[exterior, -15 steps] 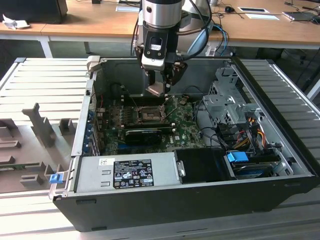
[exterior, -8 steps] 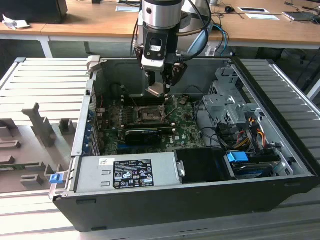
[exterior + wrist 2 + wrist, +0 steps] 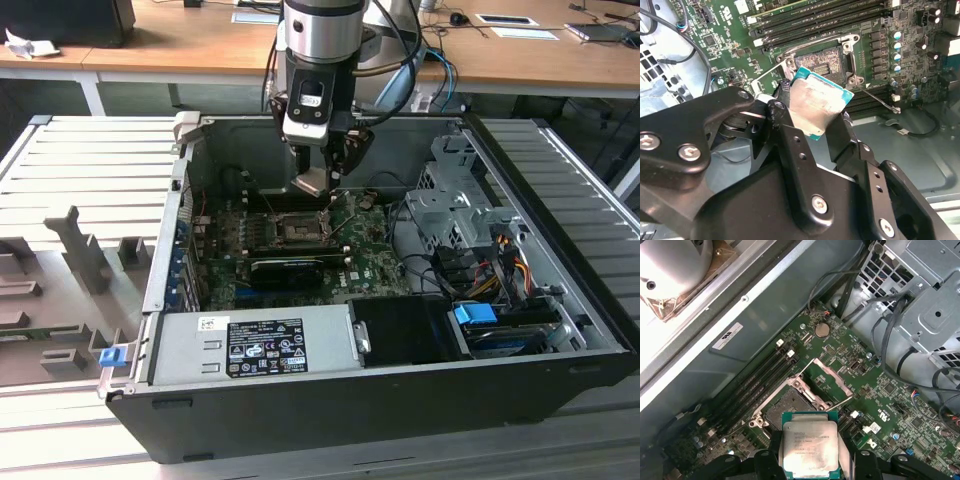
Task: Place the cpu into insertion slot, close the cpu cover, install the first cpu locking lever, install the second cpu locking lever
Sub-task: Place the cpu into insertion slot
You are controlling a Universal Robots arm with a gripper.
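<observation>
Overhead, the arm holds the chip above the socket

Straight down into the open computer case (image 3: 350,410) reaches the arm (image 3: 322,30), wrist vertical over the green circuit board (image 3: 372,262). Its gripper (image 3: 322,180) has both black fingers (image 3: 785,125) pinched on the cpu (image 3: 815,102), which hangs tilted, silvery top and teal rim, just above the insertion slot (image 3: 821,61). The cpu cover (image 3: 832,376) stands swung open.

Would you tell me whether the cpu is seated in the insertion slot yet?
Out: the gripper holds the cpu above the empty insertion slot.
</observation>
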